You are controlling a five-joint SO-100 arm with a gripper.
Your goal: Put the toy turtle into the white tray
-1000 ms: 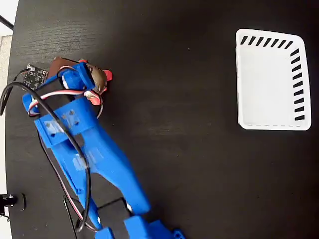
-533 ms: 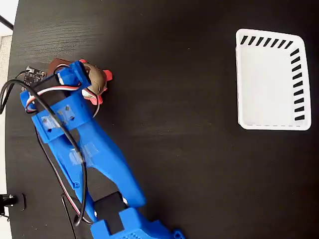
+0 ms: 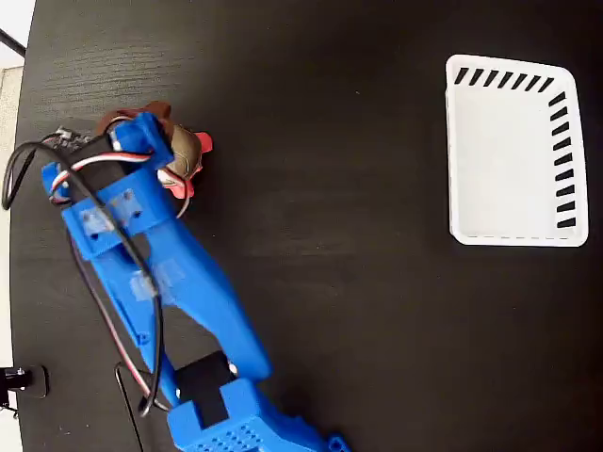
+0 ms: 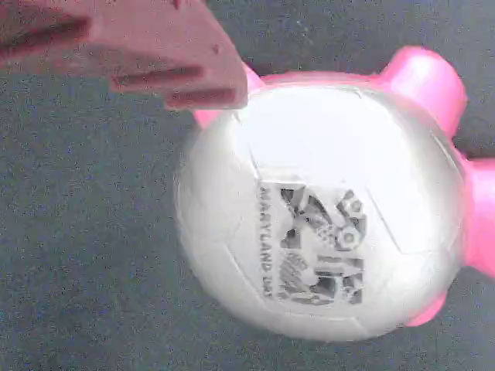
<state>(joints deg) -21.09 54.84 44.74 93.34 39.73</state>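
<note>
- Fixed view: the blue arm (image 3: 179, 292) extends from the bottom edge up to the upper left of the black table (image 3: 330, 235).
- The gripper (image 3: 162, 149) sits directly over the toy turtle (image 3: 187, 151), which is at the upper left of the table.
- Only the right part of the bronze shell, one pinkish-red limb at the right and one below it show past the blue gripper body.
- Wrist view: the toy turtle (image 4: 325, 209) fills most of the picture; its domed shell bears a black printed mark, and pink limbs project at the top right, right and bottom right.
- One reddish finger (image 4: 147, 54) crosses the top left, its tip at the shell's upper left edge. The other finger is out of view, so the gripper's opening and any grasp cannot be told.
- The white tray (image 3: 513, 155) lies at the upper right, well apart from the turtle, with dark slots along its top and right walls.
</note>
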